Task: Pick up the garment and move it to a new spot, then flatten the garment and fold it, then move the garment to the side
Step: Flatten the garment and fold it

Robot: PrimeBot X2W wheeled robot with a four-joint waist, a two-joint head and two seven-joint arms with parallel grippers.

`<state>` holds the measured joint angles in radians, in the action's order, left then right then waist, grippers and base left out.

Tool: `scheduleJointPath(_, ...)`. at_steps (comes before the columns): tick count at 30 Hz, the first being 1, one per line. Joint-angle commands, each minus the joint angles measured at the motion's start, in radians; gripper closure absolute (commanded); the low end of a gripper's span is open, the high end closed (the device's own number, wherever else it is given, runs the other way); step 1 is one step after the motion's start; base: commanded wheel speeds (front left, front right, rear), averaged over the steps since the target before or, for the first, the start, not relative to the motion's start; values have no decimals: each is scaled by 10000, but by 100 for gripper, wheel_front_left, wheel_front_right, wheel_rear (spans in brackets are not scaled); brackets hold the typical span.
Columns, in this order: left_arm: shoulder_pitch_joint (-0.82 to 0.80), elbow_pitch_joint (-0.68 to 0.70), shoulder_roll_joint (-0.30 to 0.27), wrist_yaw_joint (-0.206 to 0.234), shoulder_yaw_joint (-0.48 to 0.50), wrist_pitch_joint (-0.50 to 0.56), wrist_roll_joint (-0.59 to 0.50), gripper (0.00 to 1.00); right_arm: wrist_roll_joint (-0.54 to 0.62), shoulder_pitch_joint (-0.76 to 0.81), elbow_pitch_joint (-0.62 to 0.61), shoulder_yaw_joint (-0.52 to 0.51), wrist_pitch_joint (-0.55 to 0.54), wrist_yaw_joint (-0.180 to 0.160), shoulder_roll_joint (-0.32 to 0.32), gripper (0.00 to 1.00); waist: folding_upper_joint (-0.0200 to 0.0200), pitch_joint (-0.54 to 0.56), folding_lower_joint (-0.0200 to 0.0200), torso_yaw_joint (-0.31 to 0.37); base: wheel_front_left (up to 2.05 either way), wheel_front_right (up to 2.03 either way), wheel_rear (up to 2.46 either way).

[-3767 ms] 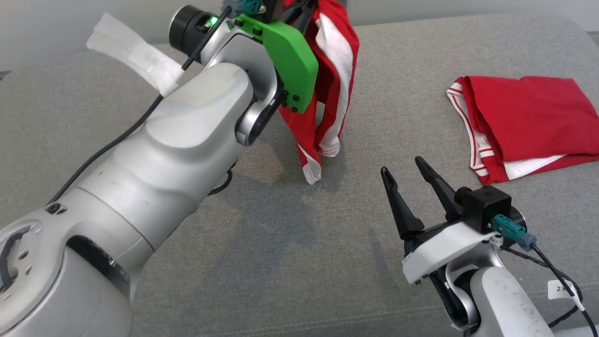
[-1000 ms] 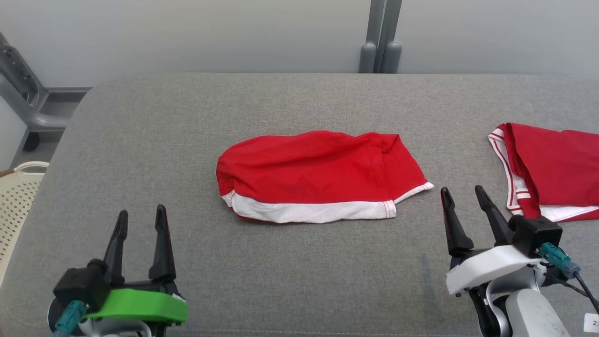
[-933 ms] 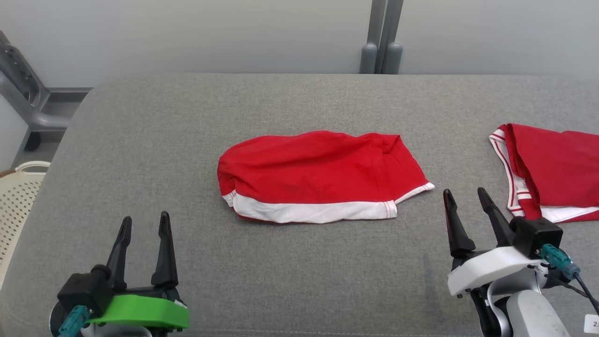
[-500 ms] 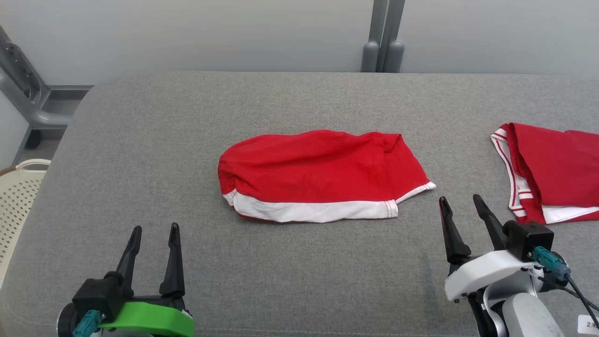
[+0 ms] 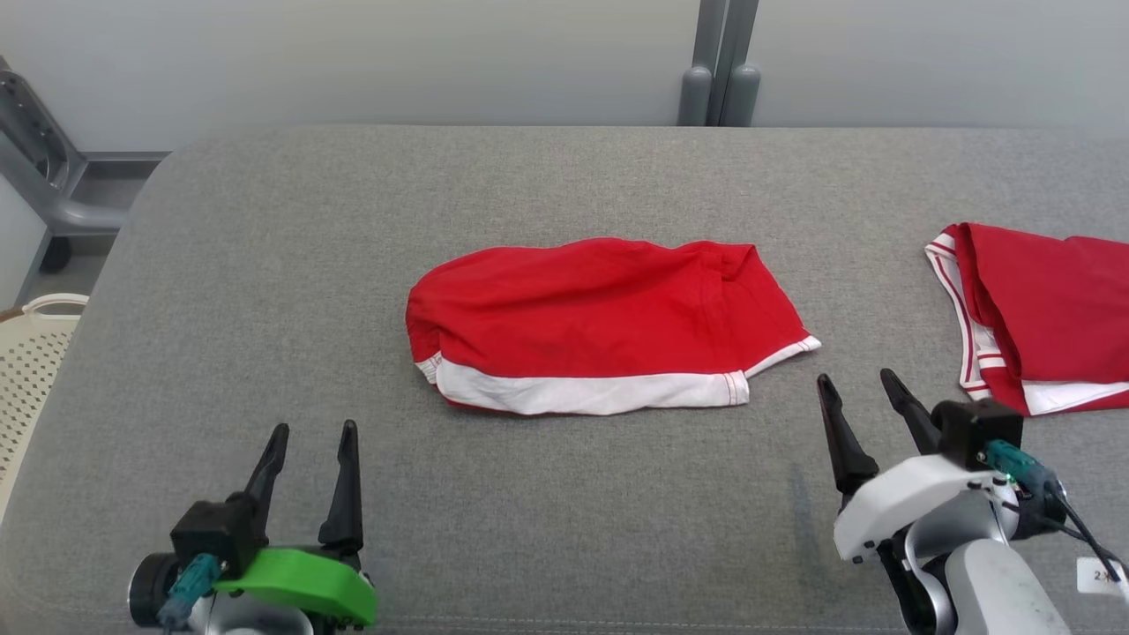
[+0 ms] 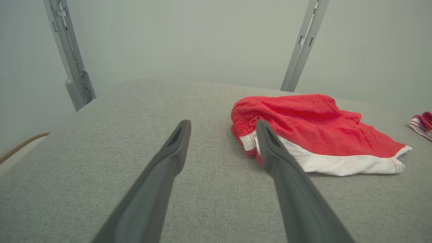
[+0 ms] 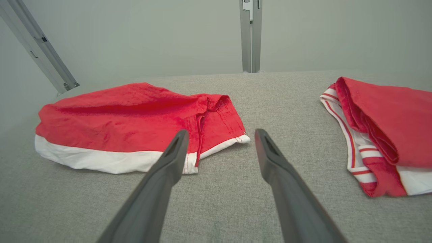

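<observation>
Head view, red garment (image 5: 600, 309); left gripper (image 5: 315, 426), right gripper (image 5: 854, 377), fingers apart; cable tag (image 5: 1102, 575) unreadable

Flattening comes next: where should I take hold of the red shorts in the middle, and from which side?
I'd take the red shorts by the two ends of the white hem along the near edge. Its right end juts out as a thin pointed corner near the open right tool; its left end is bunched, nearest the left tool. Come in low from the near side.
</observation>
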<state>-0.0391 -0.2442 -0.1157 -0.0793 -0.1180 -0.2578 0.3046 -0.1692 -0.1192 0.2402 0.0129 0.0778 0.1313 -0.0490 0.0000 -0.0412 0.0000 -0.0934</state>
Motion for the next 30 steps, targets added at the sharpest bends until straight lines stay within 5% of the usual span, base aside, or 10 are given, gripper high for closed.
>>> scheduleJointPath(1, -268, -129, -101, -42, -29, 65, -108, 0, 61, -204, -57, -15, -172, -11, -34, 0, 0, -19, 0, -15, 0, 0, 0)
scheduleJointPath(16, -3787, -3607, -727, -493, -1645, 1762, -269, 0, 450, -1964, 14, 758, -4044, -11, -37, 0, 0, -807, 0, 161, 0, 0, 0)
scheduleJointPath(23, -5136, -4897, -859, -514, -3357, 2021, 684, 0, 603, -2432, -131, 1213, -4512, -11, -34, 0, 0, -1375, 0, 271, 0, 0, 0)
scheduleJointPath(30, -5957, -5922, -977, -517, -3885, 1829, 1616, 0, 550, -2513, -245, 1438, -4448, -11, -36, 0, 0, -1691, 0, 399, 0, 0, 0)
